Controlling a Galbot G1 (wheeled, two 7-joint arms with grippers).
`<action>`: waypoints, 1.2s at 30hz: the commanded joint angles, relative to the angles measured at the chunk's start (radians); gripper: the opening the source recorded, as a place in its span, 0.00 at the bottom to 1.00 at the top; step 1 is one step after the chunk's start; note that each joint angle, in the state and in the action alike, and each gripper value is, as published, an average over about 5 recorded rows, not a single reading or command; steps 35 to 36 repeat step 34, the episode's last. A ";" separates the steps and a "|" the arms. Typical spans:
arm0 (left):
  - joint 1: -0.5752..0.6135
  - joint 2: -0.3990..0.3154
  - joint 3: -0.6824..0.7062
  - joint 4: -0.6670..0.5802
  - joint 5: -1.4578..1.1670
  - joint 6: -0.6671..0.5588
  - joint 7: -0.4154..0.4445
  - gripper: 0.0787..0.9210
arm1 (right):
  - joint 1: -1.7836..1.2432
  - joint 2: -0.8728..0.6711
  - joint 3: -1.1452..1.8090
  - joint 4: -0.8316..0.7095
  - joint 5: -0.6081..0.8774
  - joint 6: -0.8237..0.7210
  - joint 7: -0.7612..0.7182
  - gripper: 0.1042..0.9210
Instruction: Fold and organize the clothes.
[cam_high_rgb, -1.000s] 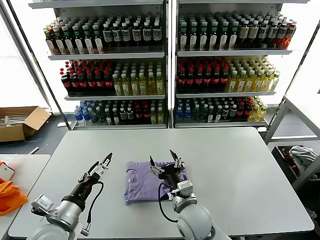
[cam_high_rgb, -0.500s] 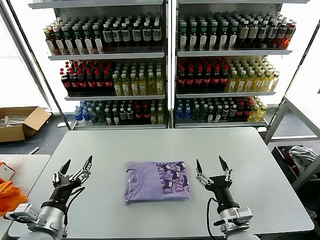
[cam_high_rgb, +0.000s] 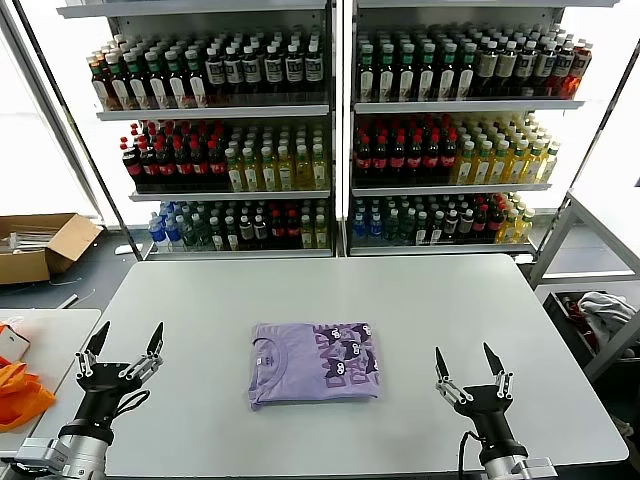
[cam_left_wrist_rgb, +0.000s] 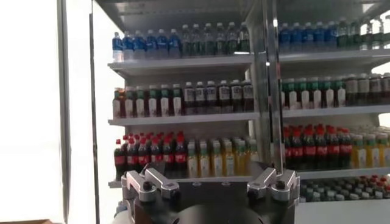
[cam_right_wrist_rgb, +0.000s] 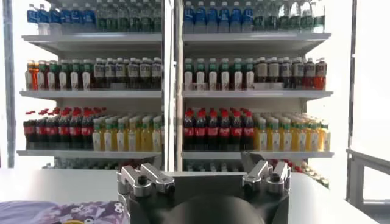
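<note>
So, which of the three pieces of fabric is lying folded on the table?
The lavender T-shirt, folded flat at the table's middle; the orange fabric and the white-grey bundle lie off the table.

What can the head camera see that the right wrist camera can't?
Only the head view shows the whole folded shirt, the table all around it, both open claws, left and right, a cardboard box and orange fabric. Only the right wrist view shows the top shelf of water bottles. Both show the drink shelves and the shirt.
</note>
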 joint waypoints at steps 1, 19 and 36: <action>0.026 -0.055 -0.016 -0.003 0.120 -0.083 0.097 0.88 | -0.074 0.042 0.042 0.006 -0.039 0.062 -0.060 0.88; 0.046 -0.052 -0.014 0.000 0.095 -0.089 0.099 0.88 | -0.076 0.031 0.022 0.024 -0.064 0.065 -0.033 0.88; 0.075 -0.044 -0.030 -0.021 0.086 -0.087 0.105 0.88 | -0.080 0.012 0.013 0.027 -0.067 0.070 -0.026 0.88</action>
